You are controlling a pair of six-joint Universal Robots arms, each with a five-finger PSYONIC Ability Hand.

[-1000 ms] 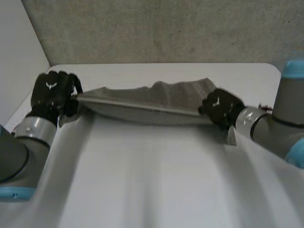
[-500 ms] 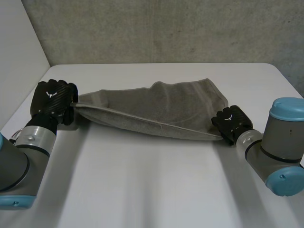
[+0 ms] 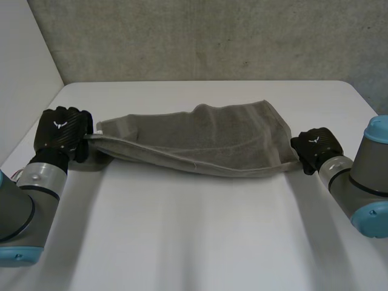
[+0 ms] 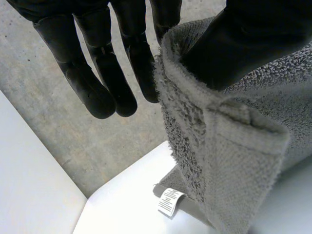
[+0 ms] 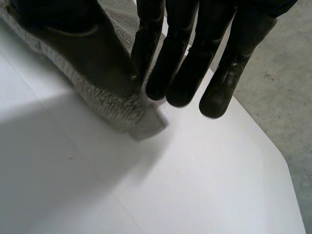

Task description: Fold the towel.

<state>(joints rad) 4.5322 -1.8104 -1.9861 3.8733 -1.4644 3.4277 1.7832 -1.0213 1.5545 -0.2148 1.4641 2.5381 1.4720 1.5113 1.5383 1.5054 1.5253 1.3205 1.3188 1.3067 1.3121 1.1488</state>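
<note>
A grey towel (image 3: 200, 142) hangs stretched between my two hands, sagging in a shallow band just above the white table (image 3: 200, 230). My left hand (image 3: 60, 130) holds the towel's left end. In the left wrist view the thumb pinches a folded corner of the towel (image 4: 229, 146) against one finger, while the other fingers (image 4: 102, 83) stand straight beside it. A white label (image 4: 170, 201) hangs from the towel below. My right hand (image 3: 315, 145) holds the right end. There the thumb and a finger (image 5: 146, 58) pinch the towel corner (image 5: 114, 105) close over the table.
A concrete wall (image 3: 200, 36) rises behind the table's far edge. The table's rounded far right corner (image 3: 351, 88) lies beyond my right hand. A pale panel (image 3: 24, 66) stands at the far left.
Both hands have drawn apart and toward the near side. The right hand went far to the right, pulling the towel out longer and flatter.
</note>
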